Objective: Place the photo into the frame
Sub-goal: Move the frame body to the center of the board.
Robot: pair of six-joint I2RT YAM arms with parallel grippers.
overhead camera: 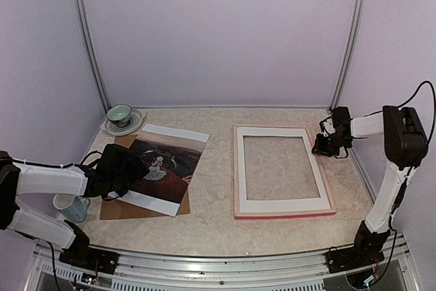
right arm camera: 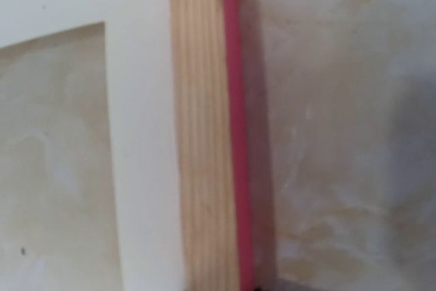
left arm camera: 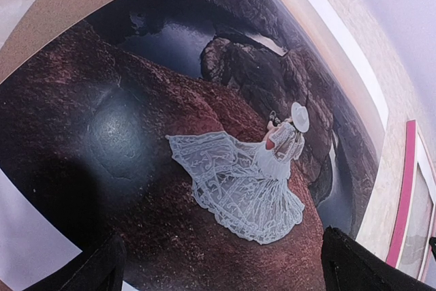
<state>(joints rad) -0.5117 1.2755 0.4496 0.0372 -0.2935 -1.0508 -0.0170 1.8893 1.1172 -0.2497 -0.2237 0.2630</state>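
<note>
The frame [overhead camera: 286, 215] seems to hold a white mat [overhead camera: 279, 204]. The photo [overhead camera: 163, 161] lies on a brown board [overhead camera: 112, 209], left gripper [left arm camera: 225, 264] spread above it. I cannot tell the right gripper's state.

On my table [overhead camera: 218, 233], a green bowl [overhead camera: 119, 111] sits on a grey saucer [overhead camera: 136, 122] at 10 o'clock, near the back corner. A pale cup [overhead camera: 70, 207] stands at 8 o'clock, just beside a brown backing board [overhead camera: 112, 209] lying flat. At 3 o'clock lies a white mat [overhead camera: 276, 204], its window showing bare table.
</note>
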